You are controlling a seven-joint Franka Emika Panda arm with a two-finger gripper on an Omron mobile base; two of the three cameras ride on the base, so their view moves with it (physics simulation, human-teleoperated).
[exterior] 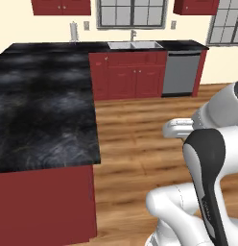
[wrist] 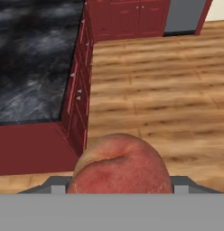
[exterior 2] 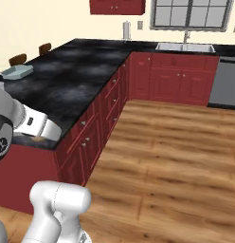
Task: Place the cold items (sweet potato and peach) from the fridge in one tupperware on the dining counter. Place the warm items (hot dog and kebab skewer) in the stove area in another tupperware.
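Observation:
A red and orange peach [wrist: 120, 167] fills the bottom middle of the hand view, gripped between the two finger tips. My gripper [wrist: 120, 187] is shut on the peach and hangs over the wooden floor, just off the corner of the black counter [wrist: 32, 67]. In the right base view the hand [exterior 2: 38, 124] sits at the counter's near edge, with a sliver of the peach [exterior 2: 39, 139] under it. A pale green tupperware [exterior 2: 16, 72] stands on the far left of that counter.
Red cabinets [exterior 2: 98, 128] with drawers run under the counter. A sink [exterior: 134, 45] and a grey dishwasher [exterior: 181, 73] line the back wall. Two chair backs [exterior 2: 17, 59] rise behind the tupperware. Wooden floor [exterior: 140, 144] lies open to the right of the counter.

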